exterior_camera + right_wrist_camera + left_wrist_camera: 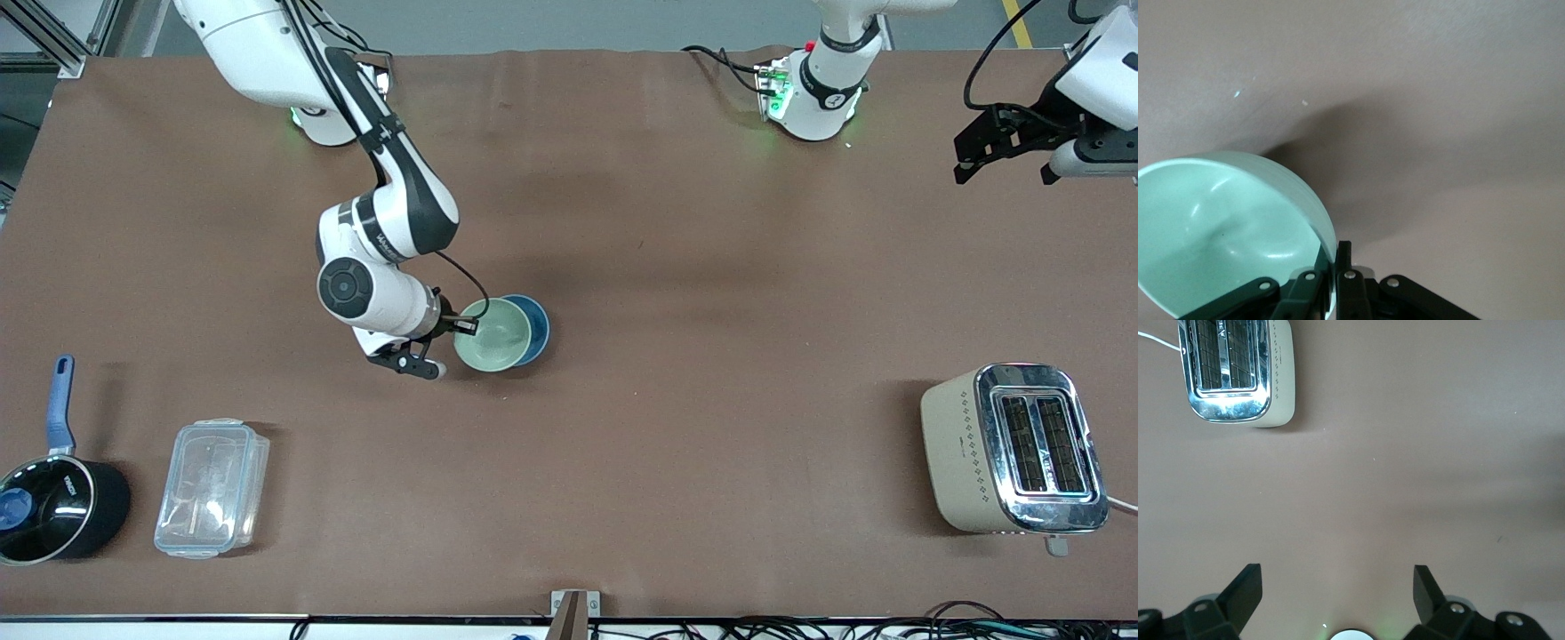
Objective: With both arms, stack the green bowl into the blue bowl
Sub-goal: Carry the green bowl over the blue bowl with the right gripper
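Toaster [1013,449] sits way off from the blue bowl [536,329]. Left gripper [1005,147] waits, jaws spread. Right gripper [462,327] pinches the green bowl [493,336] by its rim, over the blue bowl. Looks nearly stacked, just lowering and release left.

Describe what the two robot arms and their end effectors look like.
Both arms are glossy white jointed shells with black joint bands and black cables. The right arm's end effector and the left arm's end effector are black with two fingers. Green lights glow at both bases.
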Controlling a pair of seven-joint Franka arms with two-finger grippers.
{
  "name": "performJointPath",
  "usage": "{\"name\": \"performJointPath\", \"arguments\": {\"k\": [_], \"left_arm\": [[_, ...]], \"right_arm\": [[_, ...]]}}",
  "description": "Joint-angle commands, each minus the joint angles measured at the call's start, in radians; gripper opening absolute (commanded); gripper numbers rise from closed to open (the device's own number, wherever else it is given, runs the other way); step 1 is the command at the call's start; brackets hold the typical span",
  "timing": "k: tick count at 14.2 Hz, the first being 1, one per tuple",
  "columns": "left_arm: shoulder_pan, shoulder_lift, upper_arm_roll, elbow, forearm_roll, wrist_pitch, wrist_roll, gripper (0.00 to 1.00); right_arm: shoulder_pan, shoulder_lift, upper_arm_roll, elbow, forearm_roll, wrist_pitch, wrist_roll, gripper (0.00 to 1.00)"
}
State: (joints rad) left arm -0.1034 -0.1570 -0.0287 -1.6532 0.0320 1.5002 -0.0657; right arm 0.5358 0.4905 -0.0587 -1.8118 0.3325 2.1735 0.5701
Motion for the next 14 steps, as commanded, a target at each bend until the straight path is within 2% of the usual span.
{"name": "performJointPath", "arguments": {"k": [1,7,11,14], "left_arm": [[-0.004,-0.006,0.001,-0.011,-0.020,0.012,0.009,1.00],[-0.015,0.001,-0.008,-0.010,-0.027,0.017,0.009,1.00],[-0.010,0.001,-0.008,-0.010,-0.029,0.018,0.004,1.00],[-0.009,-0.003,-0.008,-0.010,-0.029,0.017,-0.002,1.00]], "right_arm": [[0.033,0.008,-0.009,0.019,0.017,-0.012,0.040,0.00],[0.069,0.020,-0.009,0.014,0.017,-0.014,0.066,0.02],[0.067,0.025,-0.009,0.008,0.014,-0.024,0.060,0.13],[0.062,0.025,-0.010,0.008,0.014,-0.026,0.054,0.17]]}}
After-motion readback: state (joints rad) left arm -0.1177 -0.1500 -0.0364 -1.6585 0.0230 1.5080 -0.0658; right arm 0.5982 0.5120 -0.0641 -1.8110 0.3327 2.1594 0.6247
